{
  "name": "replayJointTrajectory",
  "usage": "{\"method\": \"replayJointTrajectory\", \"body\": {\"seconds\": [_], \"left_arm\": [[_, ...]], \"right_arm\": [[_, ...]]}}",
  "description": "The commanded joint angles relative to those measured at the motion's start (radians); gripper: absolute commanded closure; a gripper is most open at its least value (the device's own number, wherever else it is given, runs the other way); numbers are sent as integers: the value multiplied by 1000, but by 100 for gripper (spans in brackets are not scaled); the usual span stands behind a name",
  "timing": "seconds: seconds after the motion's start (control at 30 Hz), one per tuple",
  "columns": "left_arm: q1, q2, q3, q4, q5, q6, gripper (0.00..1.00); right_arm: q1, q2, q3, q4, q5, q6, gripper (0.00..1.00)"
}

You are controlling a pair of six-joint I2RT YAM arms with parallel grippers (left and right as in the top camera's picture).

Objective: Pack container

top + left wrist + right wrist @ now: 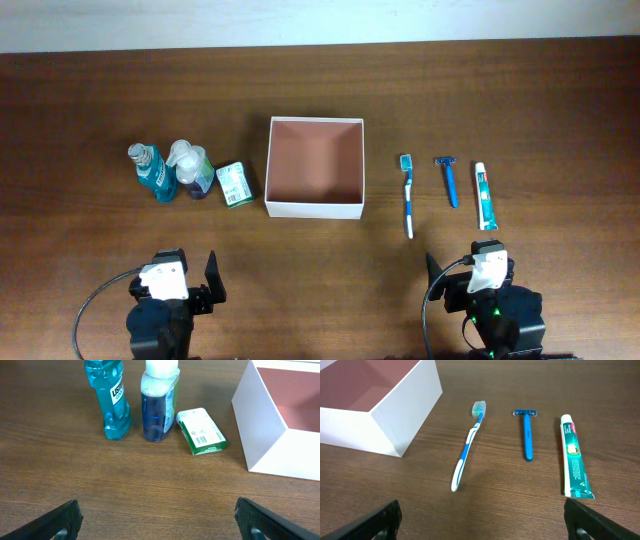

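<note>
The container (314,209), a square shallow box with white walls and a reddish-brown inside, stands empty at the table's middle; it also shows in the left wrist view (260,420) and the right wrist view (405,405). Left of it stand a teal mouthwash bottle (150,172) (111,397), a blue bottle with a white cap (191,170) (159,402) and a small green-and-white carton (235,184) (202,431). Right of it lie a toothbrush (407,195) (468,446), a blue razor (449,179) (527,435) and a toothpaste tube (484,195) (574,457). My left gripper (159,522) and right gripper (482,522) are open and empty near the front edge.
The dark wooden table (320,90) runs to a pale wall at the back. Both arms rest at the front edge, the left arm (165,300) and the right arm (490,300), with cables trailing beside them.
</note>
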Motion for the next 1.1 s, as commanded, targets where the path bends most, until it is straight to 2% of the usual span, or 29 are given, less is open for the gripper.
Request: {"method": "replayJointTrajectory", "body": {"seconds": [0.0, 1.07], "left_arm": [[-4, -11, -8, 6, 11, 19, 1], [-4, -11, -8, 18, 12, 11, 1]], "right_arm": [[-8, -9, -6, 2, -6, -3, 1], [-8, -9, -6, 2, -6, -3, 1]]}}
